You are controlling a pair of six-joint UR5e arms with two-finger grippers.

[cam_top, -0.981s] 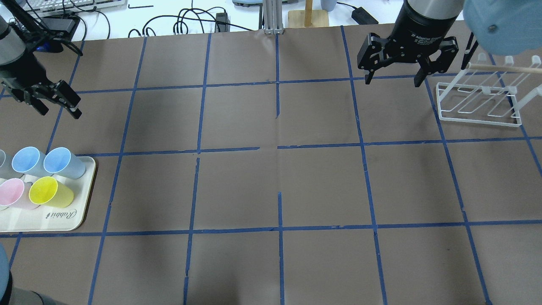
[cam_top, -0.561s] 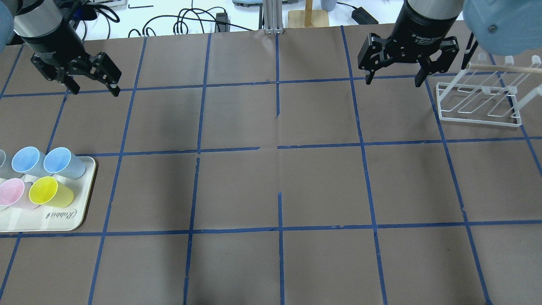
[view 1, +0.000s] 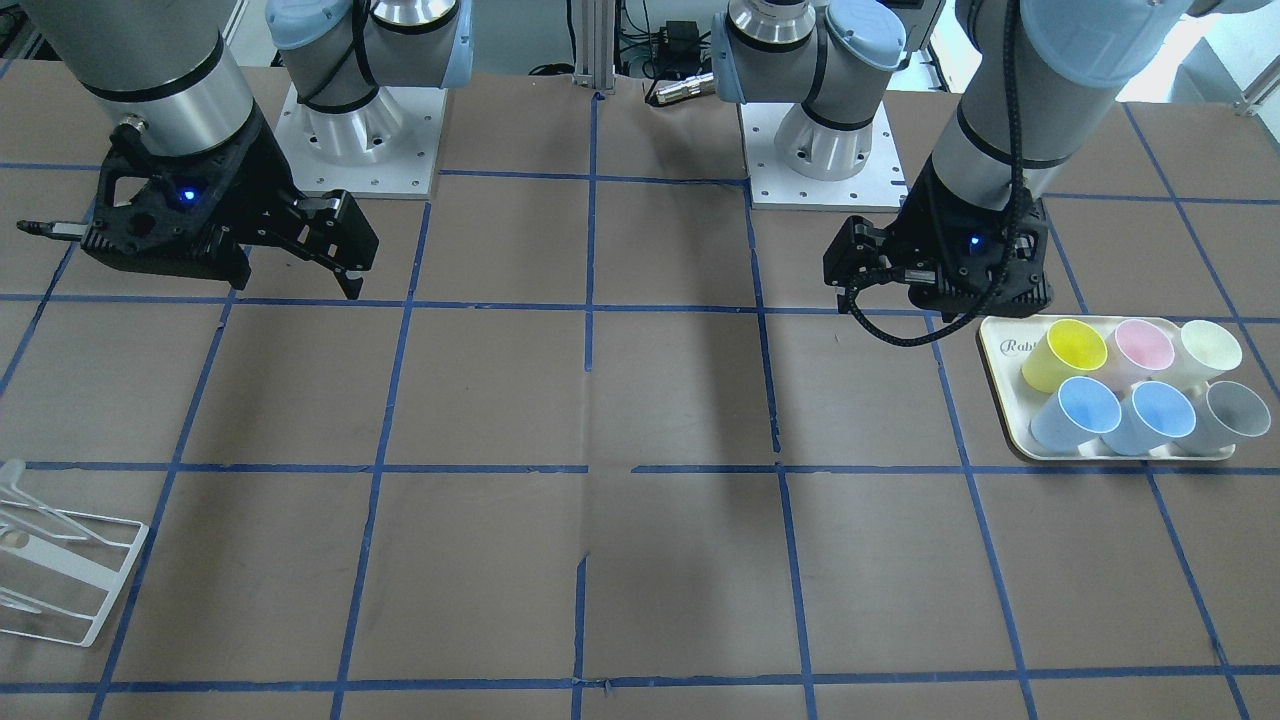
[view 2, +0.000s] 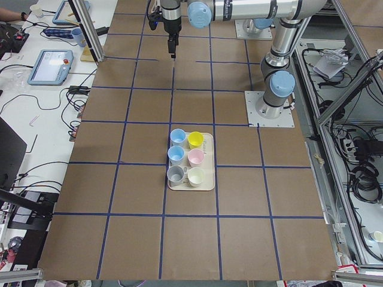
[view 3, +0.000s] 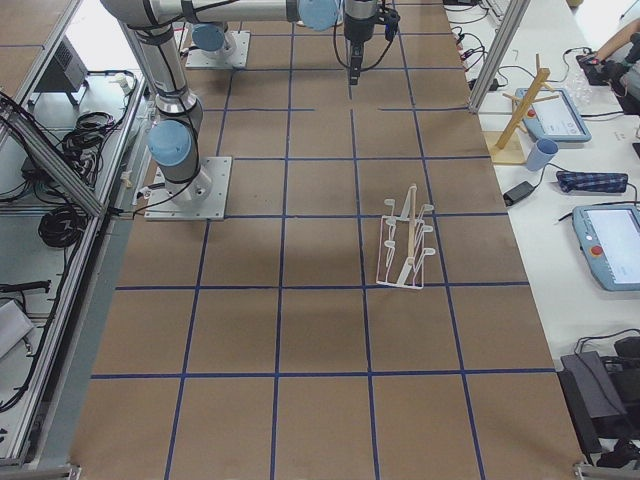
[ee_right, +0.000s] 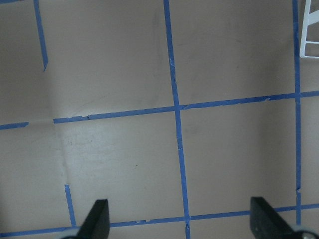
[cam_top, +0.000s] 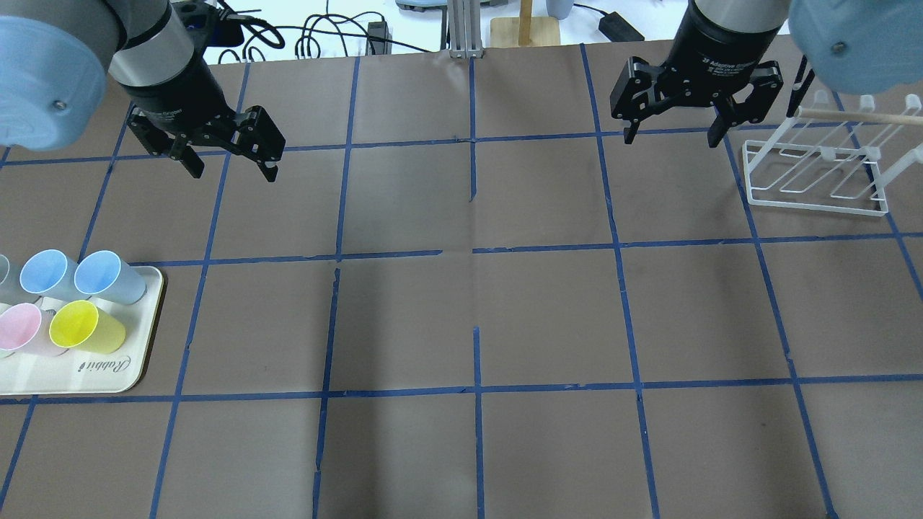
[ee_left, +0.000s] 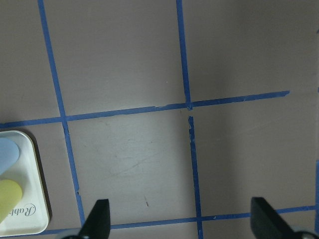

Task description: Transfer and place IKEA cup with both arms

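IKEA cup [cam_top: 108, 277]: standing mouth-up on the cream tray [cam_top: 86, 375] on the left side of the desk [cam_top: 476, 310], beside a second blue cup [cam_top: 47, 272], likely handling light, stiff and slick, pinching across the rim wall advised; left pincer [cam_top: 232, 171] and right pincer [cam_top: 670, 138] both hanging wide open, holding nothing.

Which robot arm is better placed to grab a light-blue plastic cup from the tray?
The left one, probably. Its open black left gripper hovers on the same side as the cream tray holding the light-blue plastic cups. The right gripper hangs far off, by the white wire rack.
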